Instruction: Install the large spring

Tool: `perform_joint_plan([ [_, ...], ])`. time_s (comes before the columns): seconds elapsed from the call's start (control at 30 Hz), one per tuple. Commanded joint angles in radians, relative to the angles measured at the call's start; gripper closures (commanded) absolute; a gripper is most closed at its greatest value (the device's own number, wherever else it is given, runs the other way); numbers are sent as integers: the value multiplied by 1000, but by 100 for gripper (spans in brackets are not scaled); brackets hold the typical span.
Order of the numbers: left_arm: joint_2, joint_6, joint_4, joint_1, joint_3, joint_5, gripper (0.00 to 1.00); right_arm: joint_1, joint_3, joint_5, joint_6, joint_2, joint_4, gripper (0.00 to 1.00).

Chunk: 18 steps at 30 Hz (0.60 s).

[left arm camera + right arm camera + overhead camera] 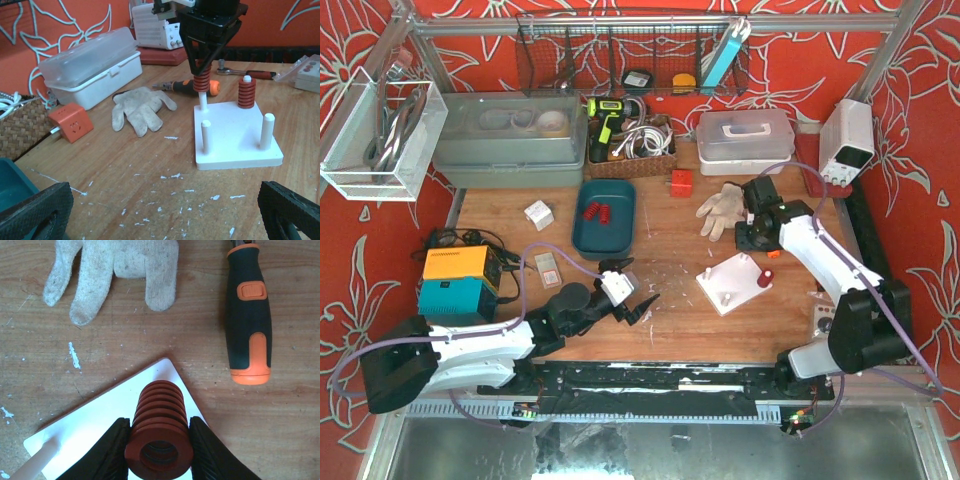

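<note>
My right gripper (160,452) is shut on a large red spring (160,427) and holds it upright over the far left corner of the white peg plate (95,427). In the left wrist view the spring (201,80) sits over the top of the back left peg (202,101), well above the plate (235,145). A second red spring (246,93) stands on the back right peg. Two front pegs are bare. My left gripper (642,308) is open and empty, raised over the table left of the plate (732,290).
A white glove (723,207) and an orange-black screwdriver (248,315) lie just beyond the plate. A teal tray (620,232) with red springs, an orange cube (681,183), a white lidded box (745,135) and a wicker basket (630,160) stand further back.
</note>
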Motion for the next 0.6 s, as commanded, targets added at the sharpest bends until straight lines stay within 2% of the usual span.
perform_joint_plan([
  [0.0,-12,-5,2,-3,-2,4,0,-5,-10,-10,5,42,44,80],
  [0.3,-8,2,-7,-2,0,-38,0,-5,-18,-9,29,102,86,53],
  [0.4,-8,-4,-24,-3,8,-65,0,-5,-14,-6,39,82,86,43],
  [0.57,-12,-35,-45,-3,15,-121,0,11,-1,-24,56,-7,74,34],
])
